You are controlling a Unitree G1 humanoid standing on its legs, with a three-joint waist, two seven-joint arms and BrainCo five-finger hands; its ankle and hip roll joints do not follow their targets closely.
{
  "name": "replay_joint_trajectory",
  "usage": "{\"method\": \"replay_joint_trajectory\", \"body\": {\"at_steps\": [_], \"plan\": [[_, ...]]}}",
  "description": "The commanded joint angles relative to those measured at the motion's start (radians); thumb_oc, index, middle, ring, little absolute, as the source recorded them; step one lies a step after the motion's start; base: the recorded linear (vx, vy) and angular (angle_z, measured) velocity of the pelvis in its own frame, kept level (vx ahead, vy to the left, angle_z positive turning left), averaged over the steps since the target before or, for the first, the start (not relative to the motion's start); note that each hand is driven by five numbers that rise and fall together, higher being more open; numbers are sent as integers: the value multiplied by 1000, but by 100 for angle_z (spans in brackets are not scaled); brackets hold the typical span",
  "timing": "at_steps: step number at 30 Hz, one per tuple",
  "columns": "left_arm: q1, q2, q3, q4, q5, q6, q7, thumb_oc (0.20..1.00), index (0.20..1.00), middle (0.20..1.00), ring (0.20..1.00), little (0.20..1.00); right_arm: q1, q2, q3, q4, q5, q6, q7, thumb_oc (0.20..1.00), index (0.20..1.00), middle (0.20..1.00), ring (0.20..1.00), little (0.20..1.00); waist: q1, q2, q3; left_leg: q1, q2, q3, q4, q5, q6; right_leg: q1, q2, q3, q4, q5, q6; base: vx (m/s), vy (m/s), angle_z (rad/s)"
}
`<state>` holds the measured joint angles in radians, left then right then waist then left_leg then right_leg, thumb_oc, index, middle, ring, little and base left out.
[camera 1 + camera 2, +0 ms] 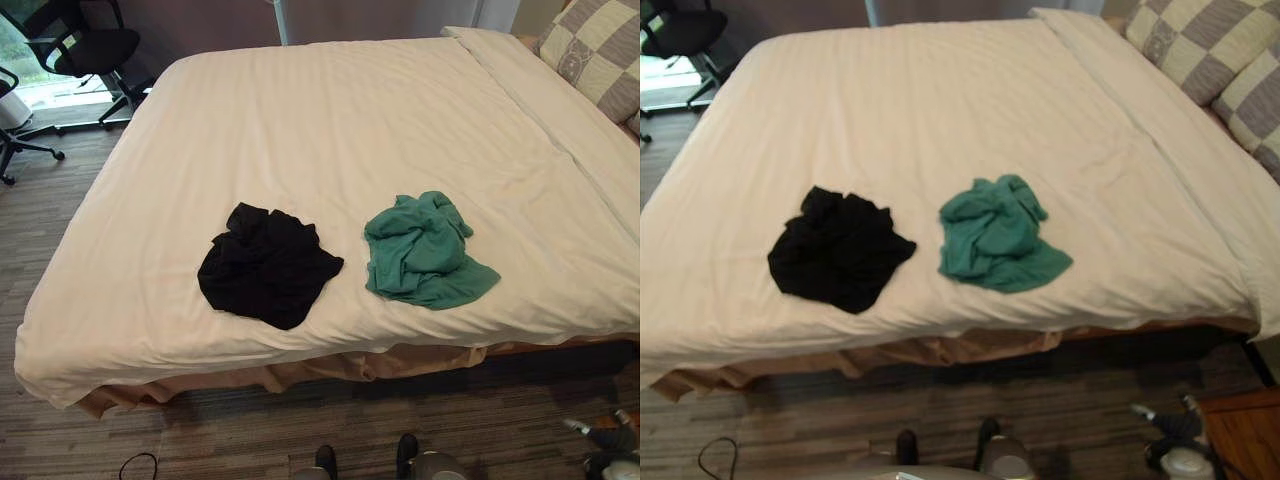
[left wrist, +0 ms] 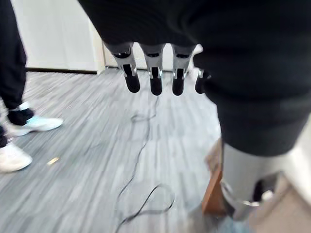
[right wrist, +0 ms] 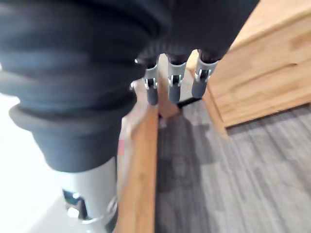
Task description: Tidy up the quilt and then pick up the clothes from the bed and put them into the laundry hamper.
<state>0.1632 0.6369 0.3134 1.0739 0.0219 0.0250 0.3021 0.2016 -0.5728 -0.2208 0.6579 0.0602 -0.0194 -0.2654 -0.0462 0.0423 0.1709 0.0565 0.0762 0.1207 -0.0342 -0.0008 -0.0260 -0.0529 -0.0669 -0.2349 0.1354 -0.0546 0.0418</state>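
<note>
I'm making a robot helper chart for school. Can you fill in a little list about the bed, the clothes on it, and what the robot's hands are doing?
bed: quilt spread flat over it
black clothes: crumpled heap near the bed's front edge, on the robot's left
green clothes: crumpled heap beside the black one, on the robot's right, not touching it
pillows: checked pillows at the far right corner
left hand: hanging over the floor, fingers relaxed, holding nothing
right hand: hanging by a wooden cabinet, holding nothing
person: shoes on the floor nearby

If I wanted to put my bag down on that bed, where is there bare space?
The far half of the quilt is bare, up to the checked pillows. The near part is crowded: the black clothes and green clothes lie apart, a bare strip between them.
</note>
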Motion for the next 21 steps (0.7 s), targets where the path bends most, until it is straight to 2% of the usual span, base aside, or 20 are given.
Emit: {"method": "replay_joint_trajectory", "body": {"at_steps": [1, 2, 3, 4, 5, 7, 8, 10, 13, 15, 21], "plan": [[-40, 61, 25, -155, -56, -107, 122, 1000, 1000, 1000, 1000, 1000, -80, -16, 21, -59, -71, -73, -68, 1000, 1000, 1000, 1000, 1000, -6, -69, 39, 10, 17, -33, 11, -83, -47, 107, -112, -1, -155, -8, 111, 0, 0, 0], [-20, 103, 57, -365, -36, -151, 132, 1000, 1000, 1000, 1000, 1000, -77, -80, 16, -132, -141, -86, -68, 1000, 1000, 1000, 1000, 1000, 0, -67, 40, 14, 18, -38, 11, -88, -49, 113, -113, -2, -152, -15, 113, 0, 0, 0], [-18, 102, 60, -368, -35, -149, 131, 1000, 1000, 1000, 1000, 1000, -78, -80, 17, -132, -142, -86, -68, 1000, 1000, 1000, 1000, 1000, -2, -68, 37, 9, 17, -39, 11, -83, -48, 109, -114, -3, -153, -10, 113, 14, -22, 4], [-13, 160, 63, -553, 38, -174, 122, 1000, 1000, 1000, 1000, 1000, -78, -144, 24, -209, -208, -100, -55, 1000, 1000, 1000, 1000, 1000, 3, -67, 39, 14, 19, -46, 12, -90, -52, 115, -115, -6, -151, -16, 116, 4, -15, 7], [-14, 191, 56, -644, 102, -172, 123, 1000, 1000, 1000, 1000, 1000, -86, -172, 36, -242, -231, -108, -45, 1000, 1000, 1000, 1000, 1000, 4, -68, 38, 13, 18, -49, 12, -91, -52, 115, -117, -7, -150, -17, 118, 3, -15, 16], [-22, 233, 28, -775, 211, -167, 97, 1000, 1000, 1000, 1000, 1000, -105, -201, 63, -300, -253, -113, -16, 1000, 1000, 1000, 1000, 1000, 4, -68, 39, 13, 18, -51, 12, -93, -54, 114, -120, -9, -147, -17, 120, -13, 1, 13], [-22, 232, 29, -779, 213, -164, 96, 1000, 1000, 1000, 1000, 1000, -105, -201, 62, -301, -253, -112, -15, 1000, 1000, 1000, 1000, 1000, 4, -69, 39, 9, 16, -51, 12, -89, -53, 111, -121, -9, -148, -13, 119, 0, 0, 0], [-77, 272, -62, -857, 332, -160, 50, 1000, 1000, 1000, 1000, 1000, -165, -243, 137, -329, -303, -110, 15, 1000, 1000, 1000, 1000, 1000, 3, -69, 41, 6, 16, -49, 12, -91, -53, 105, -127, -14, -148, -9, 121, -16, -2, 0], [-178, 279, -192, -887, 418, -137, 8, 1000, 1000, 1000, 1000, 1000, -245, -269, 215, -371, -338, -98, 38, 1000, 1000, 1000, 1000, 1000, -2, -73, 60, -2, 15, -41, 16, -91, -53, 94, -129, -11, -146, -5, 123, -50, 1, -4], [-330, 265, -345, -823, 481, -99, -6, 1000, 1000, 1000, 1000, 1000, -371, -274, 309, -414, -341, -95, 44, 1000, 1000, 1000, 1000, 1000, -12, -80, 109, -37, 18, -33, 34, -86, -50, 47, -129, 7, -132, 5, 123, -168, 3, -9], [-546, 216, -494, -658, 504, -41, -6, 1000, 1000, 1000, 1000, 1000, -514, -265, 406, -455, -329, -95, 49, 1000, 1000, 1000, 1000, 1000, -18, -104, 193, -148, 32, -13, 90, -69, -50, -66, -129, 37, -100, 27, 119, -174, -5, -24]]}}
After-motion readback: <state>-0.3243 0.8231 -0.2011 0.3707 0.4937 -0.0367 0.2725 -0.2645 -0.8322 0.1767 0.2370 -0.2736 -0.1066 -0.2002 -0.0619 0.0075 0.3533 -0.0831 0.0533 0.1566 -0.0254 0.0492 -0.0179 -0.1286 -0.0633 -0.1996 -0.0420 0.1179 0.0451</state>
